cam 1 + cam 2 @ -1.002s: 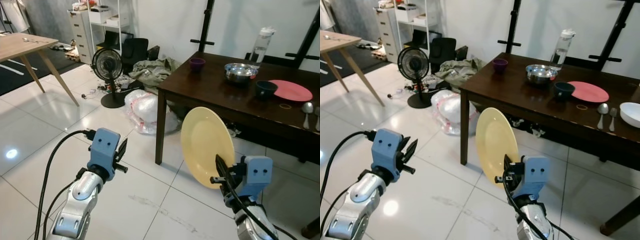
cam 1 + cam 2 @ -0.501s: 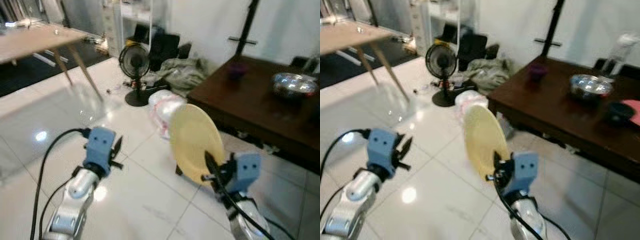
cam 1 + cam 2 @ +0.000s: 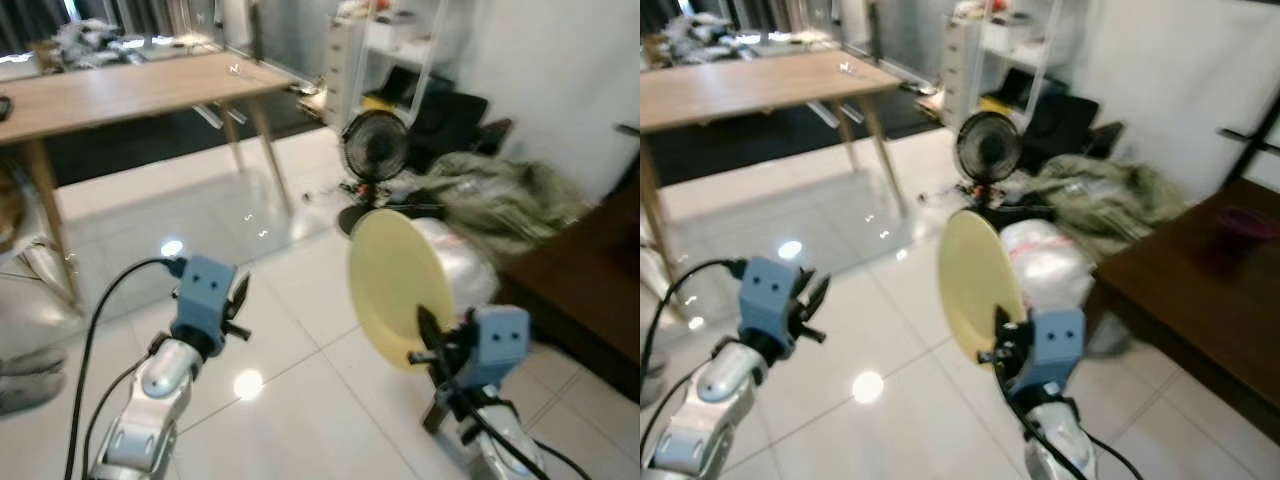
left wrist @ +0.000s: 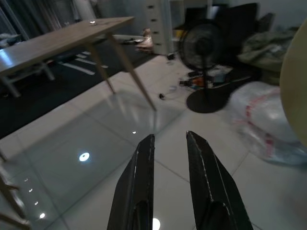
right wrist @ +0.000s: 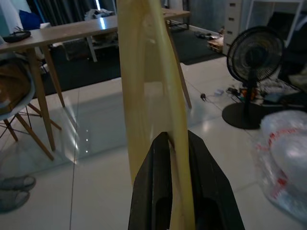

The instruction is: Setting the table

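A pale yellow plate (image 3: 398, 282) stands on edge, nearly upright, over the white tiled floor, with my right gripper (image 3: 428, 340) shut on its lower rim. The right wrist view shows both black fingers (image 5: 153, 172) clamping the plate's edge (image 5: 144, 72). My left gripper (image 3: 241, 296) is held out at the left at about the same height. Its fingers (image 4: 144, 163) are a little apart, open, with nothing between them. A long light wooden table (image 3: 130, 85) stands at the far left. The corner of a dark brown table (image 3: 1200, 290) with a small purple bowl (image 3: 1240, 222) is at the right.
A black floor fan (image 3: 374, 152), a crumpled plastic bag (image 3: 465, 265) and a pile of green cloth (image 3: 510, 195) lie between the two tables. White shelves (image 3: 1005, 40) stand at the back wall. A chair (image 5: 14, 91) and shoes (image 5: 14, 191) are at the left.
The whole view has swung left, from the dark table towards the wooden table and open floor. The plate stays in my right gripper, and both arms hold their pose.
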### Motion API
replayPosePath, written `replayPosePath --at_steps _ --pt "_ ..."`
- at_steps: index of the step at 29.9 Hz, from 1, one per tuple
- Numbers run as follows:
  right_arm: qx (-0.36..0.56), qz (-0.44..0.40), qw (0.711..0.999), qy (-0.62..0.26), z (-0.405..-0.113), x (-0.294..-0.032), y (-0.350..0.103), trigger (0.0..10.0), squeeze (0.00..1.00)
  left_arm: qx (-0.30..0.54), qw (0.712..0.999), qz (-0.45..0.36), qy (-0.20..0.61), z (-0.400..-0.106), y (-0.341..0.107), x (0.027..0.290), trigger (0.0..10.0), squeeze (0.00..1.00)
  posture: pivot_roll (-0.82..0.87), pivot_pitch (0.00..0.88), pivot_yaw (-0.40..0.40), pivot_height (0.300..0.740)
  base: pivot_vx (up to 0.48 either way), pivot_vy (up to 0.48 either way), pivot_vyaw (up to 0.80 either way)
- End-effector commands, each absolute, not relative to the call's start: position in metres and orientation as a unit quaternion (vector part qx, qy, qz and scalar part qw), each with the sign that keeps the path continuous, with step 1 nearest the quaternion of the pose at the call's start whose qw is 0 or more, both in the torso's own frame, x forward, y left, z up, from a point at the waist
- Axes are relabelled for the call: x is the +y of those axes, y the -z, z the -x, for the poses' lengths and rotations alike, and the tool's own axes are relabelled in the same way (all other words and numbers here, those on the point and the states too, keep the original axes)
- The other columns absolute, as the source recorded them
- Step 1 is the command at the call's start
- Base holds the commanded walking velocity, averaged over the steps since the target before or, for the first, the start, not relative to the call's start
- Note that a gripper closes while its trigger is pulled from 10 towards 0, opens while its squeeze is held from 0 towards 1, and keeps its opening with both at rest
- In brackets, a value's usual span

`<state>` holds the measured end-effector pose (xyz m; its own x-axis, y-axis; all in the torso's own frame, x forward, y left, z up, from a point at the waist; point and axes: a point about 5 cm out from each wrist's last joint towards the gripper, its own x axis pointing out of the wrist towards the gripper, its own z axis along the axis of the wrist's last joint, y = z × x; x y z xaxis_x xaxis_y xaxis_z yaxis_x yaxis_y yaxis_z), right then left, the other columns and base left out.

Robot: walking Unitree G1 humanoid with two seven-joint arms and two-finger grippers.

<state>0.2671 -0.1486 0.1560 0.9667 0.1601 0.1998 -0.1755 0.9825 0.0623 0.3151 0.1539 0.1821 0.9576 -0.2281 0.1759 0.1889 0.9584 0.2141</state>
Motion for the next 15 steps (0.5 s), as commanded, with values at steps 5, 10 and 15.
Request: replayPosePath --at_steps 5,10,15 --pt "-0.094 -0.038 0.992 -0.076 -0.2672 -0.1522 -0.1542 10.0 0.0 -0.09 0.985 -0.1 0.108 -0.3139 -0.1769 0.1507 10.0 0.0 0.06 0.056 0.073 0.74 0.48 0.0 0.78" --pt "-0.095 -0.041 0.992 -0.077 -0.2682 -0.151 -0.1547 10.0 0.0 -0.089 0.985 -0.098 0.106 -0.3137 -0.1766 0.1516 10.0 0.0 0.06 0.057 0.073 0.74 0.48 0.0 0.76" --pt "-0.096 -0.046 0.991 -0.078 -0.2692 -0.1497 -0.1553 10.0 0.0 -0.089 0.986 -0.098 0.104 -0.3138 -0.1764 0.1519 10.0 0.0 0.06 0.056 0.072 0.74 0.48 0.0 0.0"
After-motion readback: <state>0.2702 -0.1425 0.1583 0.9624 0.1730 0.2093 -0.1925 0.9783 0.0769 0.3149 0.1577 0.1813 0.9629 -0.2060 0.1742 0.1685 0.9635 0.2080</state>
